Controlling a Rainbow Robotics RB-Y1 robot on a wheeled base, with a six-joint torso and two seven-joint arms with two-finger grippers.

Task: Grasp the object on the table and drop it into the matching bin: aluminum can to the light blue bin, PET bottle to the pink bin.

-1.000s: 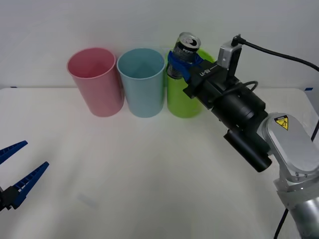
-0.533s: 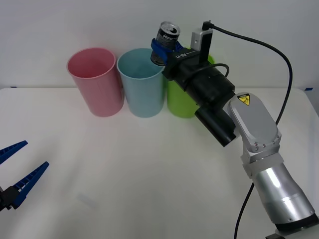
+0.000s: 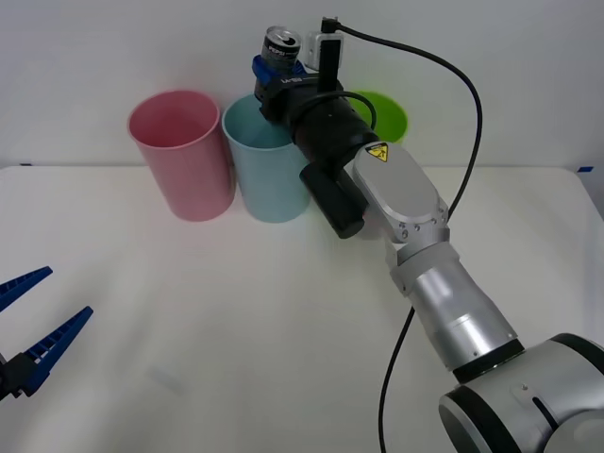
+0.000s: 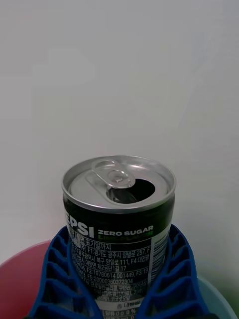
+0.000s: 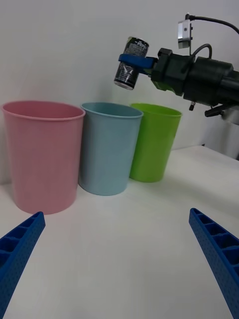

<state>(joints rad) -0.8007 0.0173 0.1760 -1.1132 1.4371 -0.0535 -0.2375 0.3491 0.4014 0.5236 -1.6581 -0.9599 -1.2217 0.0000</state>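
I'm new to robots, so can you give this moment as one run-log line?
right gripper: holding aluminum can above light blue bin | left gripper: open, idle over table

A plain white wall (image 3: 113, 47) fills the room behind, bare and evenly lit, with soft shadows only. It meets the work surface along 1 straight horizontal edge. A small dark mark (image 3: 26, 165) sits at that edge on the far left.

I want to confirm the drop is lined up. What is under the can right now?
The aluminum can, held by the right hand, hangs above the light blue bin, near its rim. The bin's inside is partly visible; its bottom is hidden.
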